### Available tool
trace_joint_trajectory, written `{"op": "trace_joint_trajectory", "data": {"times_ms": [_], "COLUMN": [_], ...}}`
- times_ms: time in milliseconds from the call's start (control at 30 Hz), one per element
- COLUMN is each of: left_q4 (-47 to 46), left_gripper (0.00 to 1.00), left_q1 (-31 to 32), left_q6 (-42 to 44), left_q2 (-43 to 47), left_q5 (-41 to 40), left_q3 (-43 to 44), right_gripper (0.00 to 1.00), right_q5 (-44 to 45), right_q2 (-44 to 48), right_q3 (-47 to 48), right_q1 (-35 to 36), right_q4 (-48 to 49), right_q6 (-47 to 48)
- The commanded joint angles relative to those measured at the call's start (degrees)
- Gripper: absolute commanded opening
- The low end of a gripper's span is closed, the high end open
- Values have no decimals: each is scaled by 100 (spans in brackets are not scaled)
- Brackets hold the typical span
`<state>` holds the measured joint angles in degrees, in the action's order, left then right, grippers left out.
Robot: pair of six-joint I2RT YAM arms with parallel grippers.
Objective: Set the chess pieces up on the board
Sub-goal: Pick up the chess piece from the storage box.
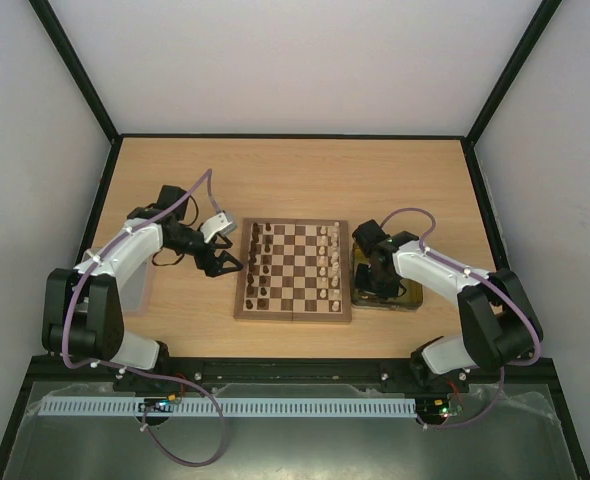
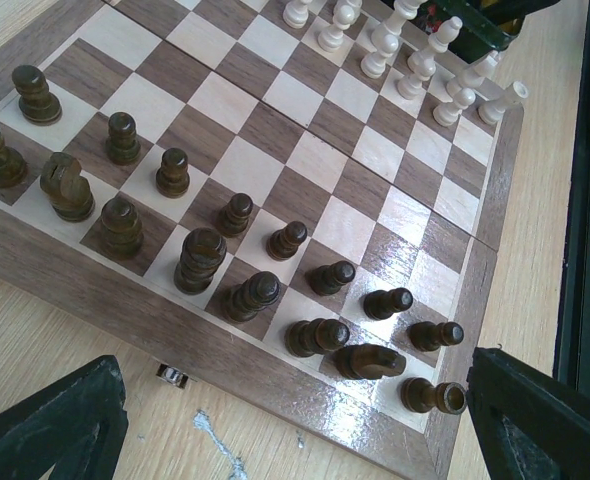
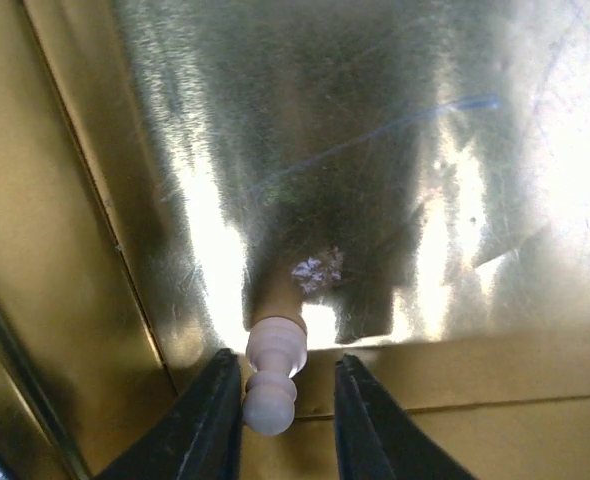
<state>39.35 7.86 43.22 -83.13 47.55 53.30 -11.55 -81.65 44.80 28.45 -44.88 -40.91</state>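
The board (image 1: pixel 293 316) lies mid-table. Dark chess pieces (image 1: pixel 256 265) fill its left two files and pale chess pieces (image 1: pixel 327 262) stand along its right side. In the left wrist view the dark pieces (image 2: pixel 200 260) stand in two rows by the board's rim (image 2: pixel 95 270), with the pale ones (image 2: pixel 415 60) far off. My left gripper (image 1: pixel 225 265) (image 2: pixel 290 420) hangs open and empty just off the board's left edge. My right gripper (image 1: pixel 378 280) (image 3: pixel 287 395) is down in the gold-coloured tray, open around a pale pawn (image 3: pixel 275 370). The pawn touches the left finger (image 3: pixel 210 410), with a gap to the other.
The shiny gold-coloured metal tray (image 1: pixel 407 300) (image 3: pixel 375 150) sits right of the board, its wall close behind the pawn. A small metal clasp (image 2: pixel 172 375) sticks out from the board's rim near my left gripper. Black frame posts border the table.
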Motion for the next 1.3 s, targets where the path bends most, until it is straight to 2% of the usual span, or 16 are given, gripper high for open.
{"op": "trace_joint_trajectory", "data": {"times_ms": [0,133,233,867,1267], "left_q4": [58,47,52,17,11], "left_gripper": [93,93,93,93,93], "left_q1": [38,38,40,40,84], "left_q6": [38,37,42,53,30], "left_q2": [-50,-43,-46,-150,-152], "left_q5": [61,53,39,44,19], "left_q3": [111,102,93,111,137], "right_gripper": [20,7,4,3,2], "right_q5": [-15,19,74,763,830], "right_q2": [-37,-161,-164,33,307], "right_q3": [-76,-53,16,817,1591], "right_q1": [-32,-32,-32,-67,116], "right_q4": [134,223,181,-558,-1143], "right_q6": [74,83,82,178,94]}}
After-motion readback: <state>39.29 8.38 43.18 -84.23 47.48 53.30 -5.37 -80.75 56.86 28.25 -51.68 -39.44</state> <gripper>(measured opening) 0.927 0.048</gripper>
